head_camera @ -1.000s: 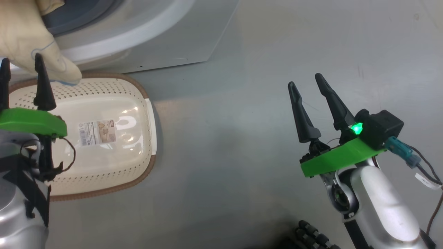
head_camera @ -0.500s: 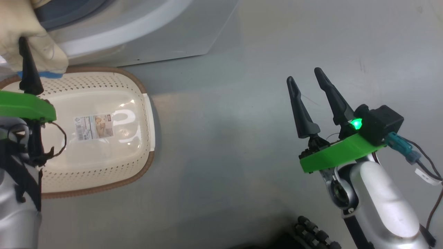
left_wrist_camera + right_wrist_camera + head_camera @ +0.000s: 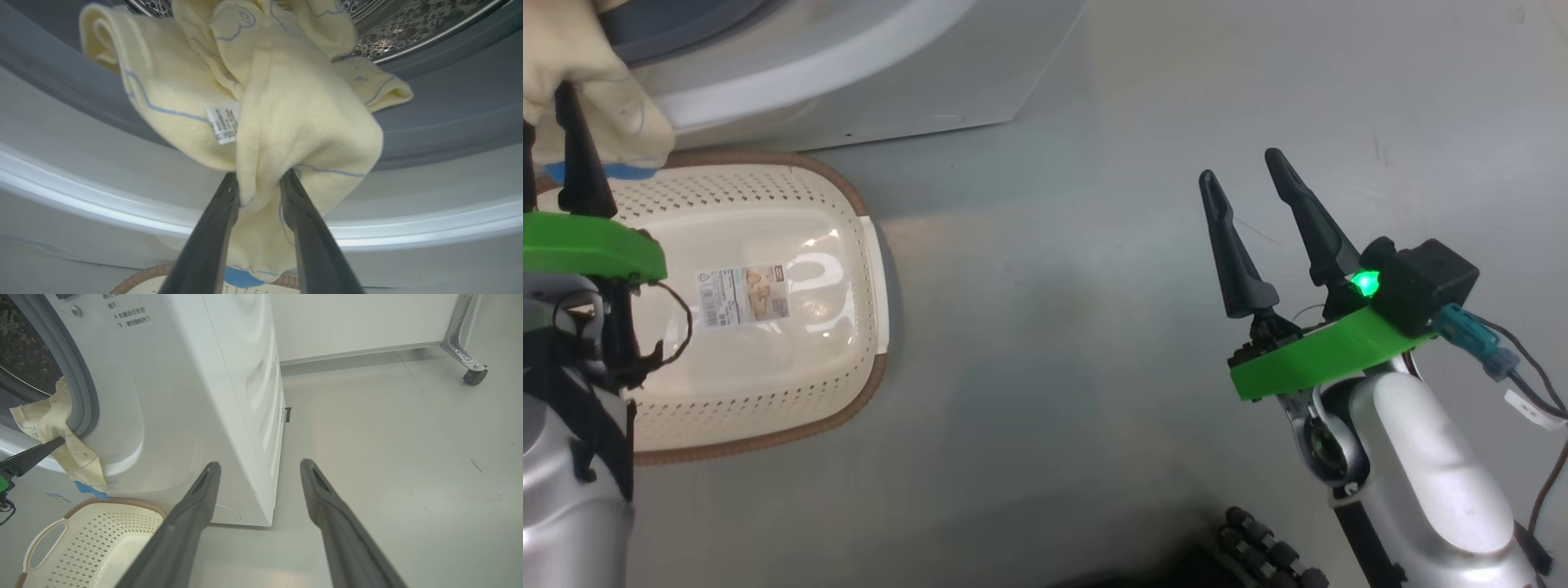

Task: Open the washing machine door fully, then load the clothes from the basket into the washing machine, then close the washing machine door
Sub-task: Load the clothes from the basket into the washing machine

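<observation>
Clothes [image 3: 286, 122] bunched at the washing machine [image 3: 196, 396] mouth, draped over the grey rim.
Left end effector [image 3: 259, 183] pinches the cream fabric between both fingers, right above the basket [image 3: 768, 392] on the floor [image 3: 1054, 327]; right end effector [image 3: 1240, 166] hangs spread wide, gripping nothing, well off to the side.

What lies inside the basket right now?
A label sticker shows on the bare bottom of the basket. Its left end is covered by the left arm and the hanging cloth, so anything there cannot be seen.
</observation>
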Controlling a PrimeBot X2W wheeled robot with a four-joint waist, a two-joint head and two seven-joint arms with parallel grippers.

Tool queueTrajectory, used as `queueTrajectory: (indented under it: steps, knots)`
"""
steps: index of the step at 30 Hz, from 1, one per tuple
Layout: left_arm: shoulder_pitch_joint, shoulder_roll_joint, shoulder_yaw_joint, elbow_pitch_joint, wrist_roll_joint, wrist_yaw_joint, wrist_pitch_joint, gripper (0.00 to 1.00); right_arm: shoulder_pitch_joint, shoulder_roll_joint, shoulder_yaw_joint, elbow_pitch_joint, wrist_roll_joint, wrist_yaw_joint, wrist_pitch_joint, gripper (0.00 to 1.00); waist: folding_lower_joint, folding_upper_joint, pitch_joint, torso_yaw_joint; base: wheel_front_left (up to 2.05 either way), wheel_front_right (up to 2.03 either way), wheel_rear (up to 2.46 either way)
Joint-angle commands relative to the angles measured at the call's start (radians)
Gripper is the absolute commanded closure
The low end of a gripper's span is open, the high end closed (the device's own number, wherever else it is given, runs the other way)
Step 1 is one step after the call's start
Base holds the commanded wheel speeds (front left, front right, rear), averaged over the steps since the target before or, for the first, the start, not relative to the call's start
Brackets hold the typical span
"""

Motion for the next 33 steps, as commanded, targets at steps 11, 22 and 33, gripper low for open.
queueTrajectory:
  steps: [11, 22, 33]
  knots:
    - [0.005, 0.032, 0.003, -0.124, -0.029, 0.000, -0.015, 0.69, 0.009, -0.001, 0.015, -0.023, -0.003, 0.005, -0.006, 0.00, -0.0001, 0.0000, -0.021, 0.014, 0.00, 0.00, 0.00]
    - [0.006, 0.065, -0.046, -0.204, -0.050, 0.000, 0.008, 1.00, 0.015, -0.001, 0.026, -0.021, 0.001, 0.005, -0.006, 0.00, -0.0001, 0.0000, -0.040, 0.013, 0.00, 0.00, 0.00]
    - [-0.083, 0.108, -0.069, -0.184, -0.029, 0.011, 0.063, 1.00, 0.028, -0.001, 0.045, -0.019, 0.022, 0.005, -0.006, 0.00, -0.0001, 0.0000, -0.058, -0.024, 0.00, 0.00, 0.00]
